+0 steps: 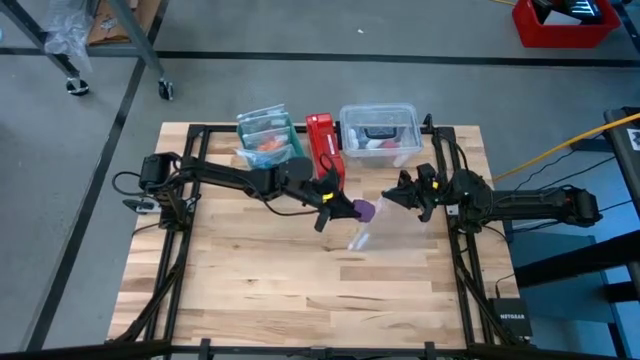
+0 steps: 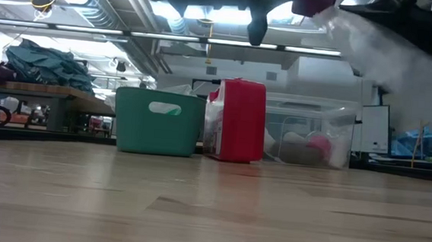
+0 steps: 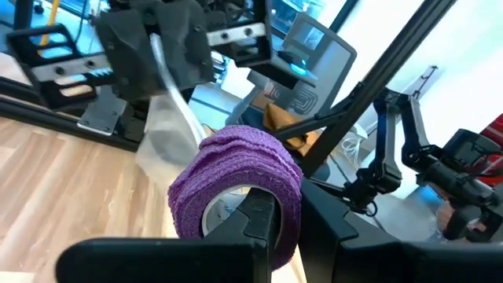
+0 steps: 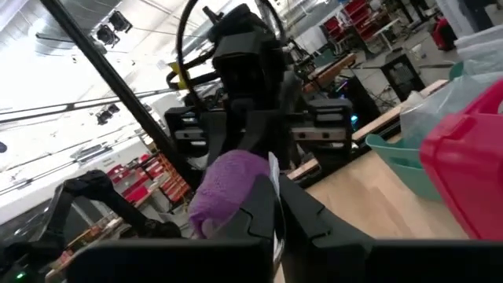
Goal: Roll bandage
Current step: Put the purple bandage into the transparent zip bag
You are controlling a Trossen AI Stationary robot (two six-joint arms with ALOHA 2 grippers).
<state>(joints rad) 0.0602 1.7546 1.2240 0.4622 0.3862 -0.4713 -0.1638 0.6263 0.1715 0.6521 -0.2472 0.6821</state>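
Observation:
The purple bandage [image 1: 366, 210] is a coiled roll held high over the table's middle; it shows at the top of the low view [image 2: 313, 1]. My left gripper [image 1: 345, 208] reaches in from the left and is shut on it. A clear plastic film [image 1: 360, 238] hangs beside the roll [image 3: 236, 173] from my right gripper [image 1: 392, 197], which stands just right of the roll and is shut on the film. The film [image 2: 373, 48] hangs slanting in the air. My left gripper holds the roll by its wall [image 3: 287, 224]: one finger [image 3: 259, 216] sits at the hollow core and the other [image 3: 330, 232] outside. The fingers come in level from the table's left. The roll is lifted clear, its open end facing back along the fingers. My right gripper pinches the clear film [image 3: 165, 118] between its two shut fingers, by a thin edge [image 4: 273, 177]. It comes in about level from the table's right. The film hangs from the fingers beside the roll, clear of the table; its loose end hangs on the near side.
Along the far edge stand a green bin [image 1: 265, 135] with packets, a red box [image 1: 322, 140] and a clear plastic box [image 1: 380, 128]. The wooden tabletop [image 1: 300, 290] stretches bare toward the near edge. A red crate [image 1: 560, 25] sits on the floor beyond.

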